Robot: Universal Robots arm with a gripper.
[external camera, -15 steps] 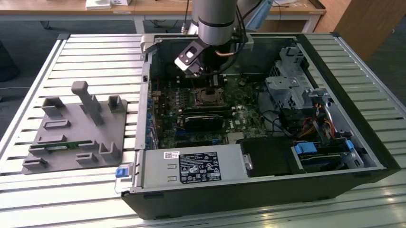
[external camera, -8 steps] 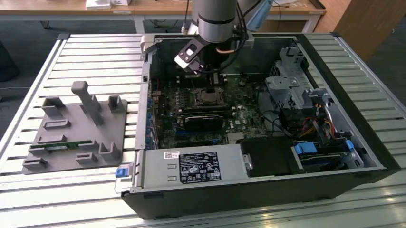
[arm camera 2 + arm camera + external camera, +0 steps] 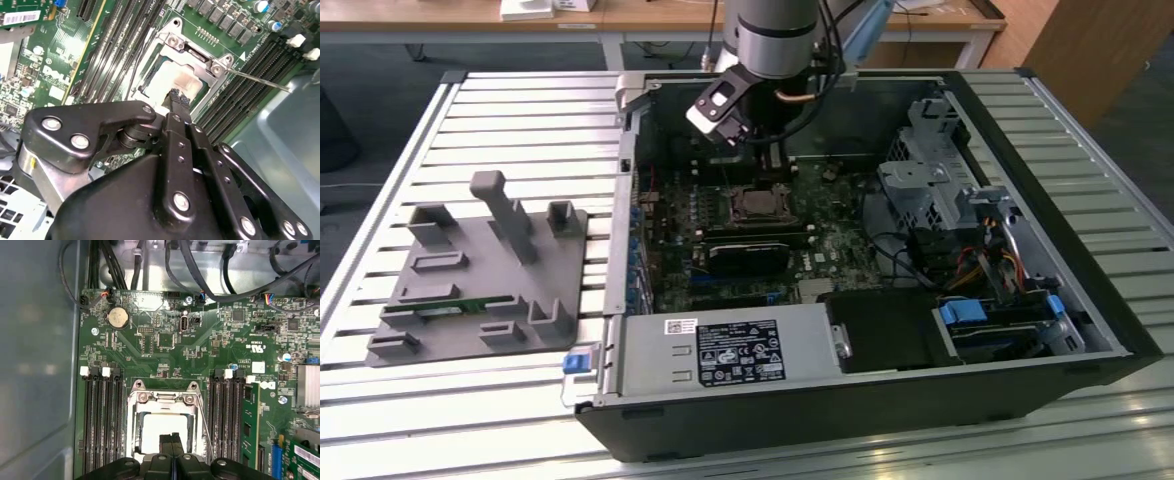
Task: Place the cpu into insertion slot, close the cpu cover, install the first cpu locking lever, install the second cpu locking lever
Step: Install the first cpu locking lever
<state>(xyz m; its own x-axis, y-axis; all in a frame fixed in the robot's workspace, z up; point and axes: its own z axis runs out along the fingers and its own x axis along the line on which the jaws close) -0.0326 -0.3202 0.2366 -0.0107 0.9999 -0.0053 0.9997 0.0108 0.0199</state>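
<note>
cpu (image 3: 152, 426): memory slots (image 3: 102, 415) flanking, locking lever (image 3: 206, 427) slanting alongside, my gripper (image 3: 171, 436) hovering above, fingers pressed together, gripping nothing; silvery top showing through cpu cover (image 3: 162, 400).

The black hand (image 3: 178, 99) fills the foreground, its fingers pressed together with the tips just above the silvery top of the cpu (image 3: 175, 79). The shiny cpu cover (image 3: 155, 56) lies down around the chip, framing it. A thin metal locking lever (image 3: 257, 80) sticks out from the cover's corner across black memory slots (image 3: 250, 92). Green motherboard (image 3: 60, 65) surrounds the socket, and the grey case wall (image 3: 290, 145) lies beyond.
</note>
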